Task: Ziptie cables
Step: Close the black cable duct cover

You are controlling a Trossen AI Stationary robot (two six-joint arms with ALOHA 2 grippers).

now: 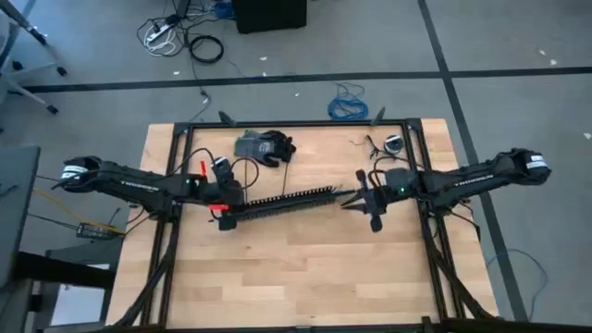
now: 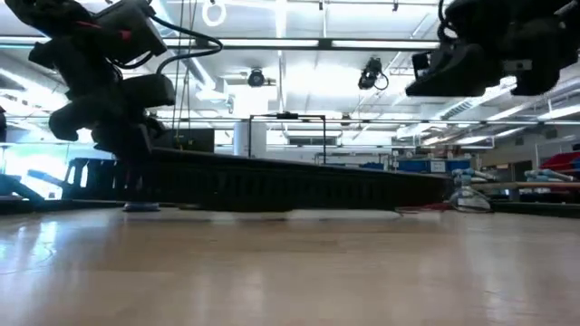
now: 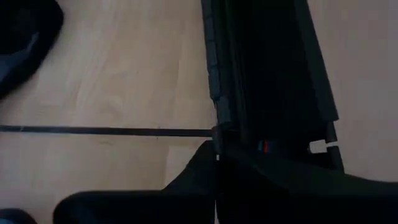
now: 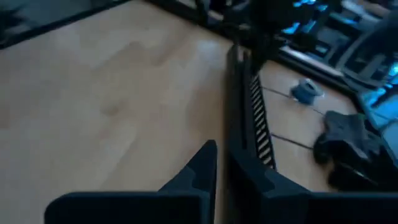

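1. A long black slotted plastic cable duct (image 1: 282, 201) lies slanted across the middle of the pale wooden tabletop (image 1: 296, 268).
2. The left gripper (image 1: 222, 220) has its jaws clenched on one end of the duct; the right gripper (image 1: 356, 197) is raised above the other.
3. Thin red wires (image 1: 215, 205) show at the left end; whether they sit inside the duct cannot be told.
4. A black glove (image 1: 268, 146) lies apart.

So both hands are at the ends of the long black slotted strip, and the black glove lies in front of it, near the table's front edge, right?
Not quite. The high view shows the black glove behind the long black slotted strip, near the table's back edge. The left hand and right hand are at its ends.
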